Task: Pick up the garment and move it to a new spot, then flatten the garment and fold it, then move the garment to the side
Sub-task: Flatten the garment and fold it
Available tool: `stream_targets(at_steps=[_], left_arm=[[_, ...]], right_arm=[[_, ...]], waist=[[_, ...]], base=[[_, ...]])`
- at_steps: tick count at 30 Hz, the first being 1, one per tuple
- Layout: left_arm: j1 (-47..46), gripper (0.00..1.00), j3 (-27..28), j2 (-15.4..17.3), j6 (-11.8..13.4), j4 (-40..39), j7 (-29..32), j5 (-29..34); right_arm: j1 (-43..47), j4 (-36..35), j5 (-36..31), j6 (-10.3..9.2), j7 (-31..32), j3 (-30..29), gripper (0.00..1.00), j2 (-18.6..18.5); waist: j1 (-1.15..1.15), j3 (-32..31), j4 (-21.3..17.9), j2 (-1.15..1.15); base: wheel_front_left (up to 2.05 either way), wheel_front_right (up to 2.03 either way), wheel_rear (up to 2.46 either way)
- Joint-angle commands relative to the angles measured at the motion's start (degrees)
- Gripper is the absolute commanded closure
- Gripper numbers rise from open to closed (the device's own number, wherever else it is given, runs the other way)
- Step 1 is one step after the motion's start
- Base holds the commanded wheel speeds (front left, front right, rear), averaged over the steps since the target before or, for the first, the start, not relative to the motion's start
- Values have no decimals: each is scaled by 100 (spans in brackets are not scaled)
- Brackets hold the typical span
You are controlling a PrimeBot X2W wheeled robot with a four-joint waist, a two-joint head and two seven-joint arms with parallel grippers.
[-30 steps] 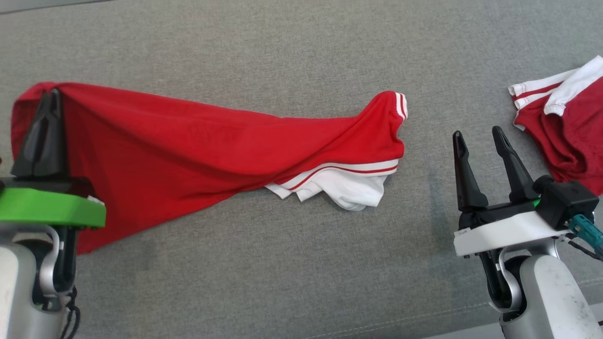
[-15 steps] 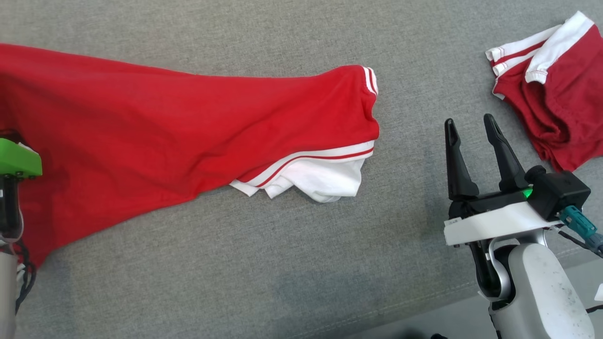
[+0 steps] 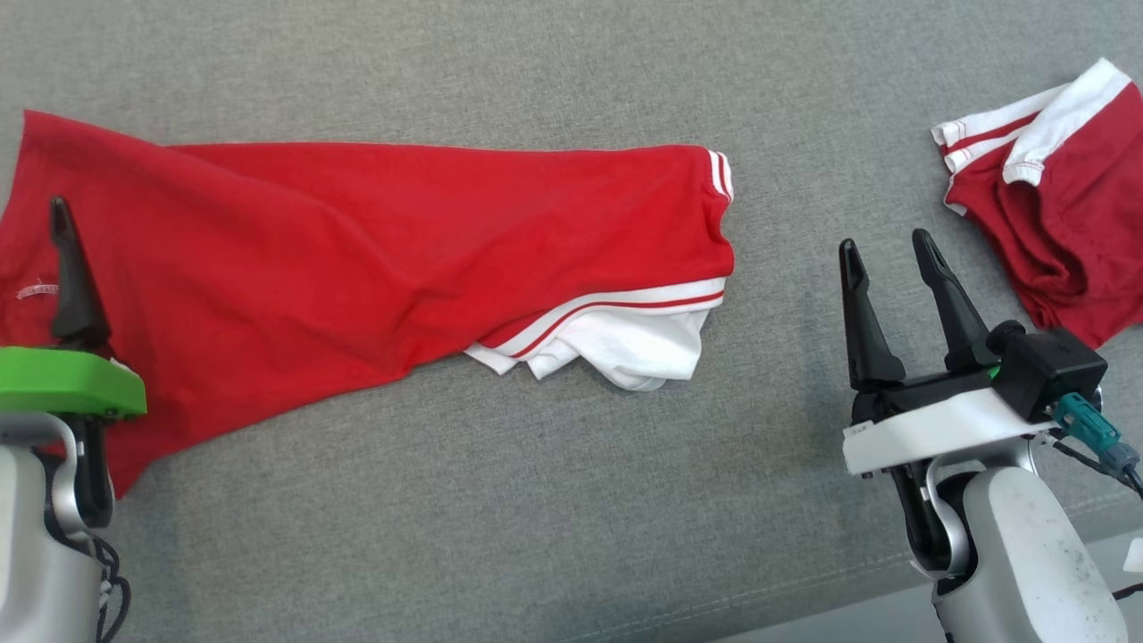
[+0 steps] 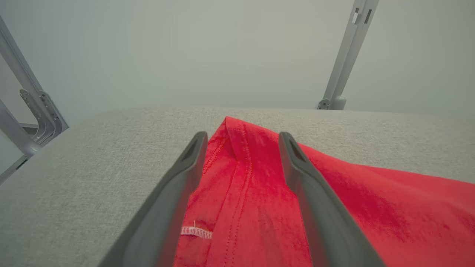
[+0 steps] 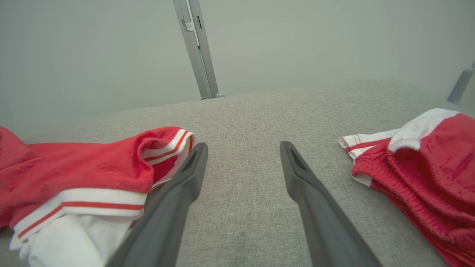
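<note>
The garment is a red shirt with white, red-striped sleeve ends, stretched across the grey cushion from the far left to the middle. Its white sleeve is bunched under the right end. My left gripper is open above the shirt's left corner, with the red cloth lying loose under and between its fingers. One left finger shows over the cloth in the head view. My right gripper is open and empty over bare cushion, just right of the striped sleeve.
A second, darker red garment with white trim lies crumpled at the far right, also in the right wrist view. The grey fabric surface has its front edge near my arms. Metal frame posts stand behind it.
My left gripper has opened and let go of the shirt's left corner, which now lies flat instead of tented up. The head camera shifted. The right gripper stays open.
</note>
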Motion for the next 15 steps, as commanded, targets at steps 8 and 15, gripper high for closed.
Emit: stream_targets(at_steps=[8,15], left_arm=[[1278,0,303,-353,380,-1556,-47,536],[2247,0,177,-591,483,-2457,-50,824]], right_arm=[[270,-11,-66,-2,171,23,0,-171],[495,-32,-64,-2,325,51,0,-276]], waist=[[0,-646,425,0],[0,-1061,512,0]], base=[[0,0,0],[0,0,0]])
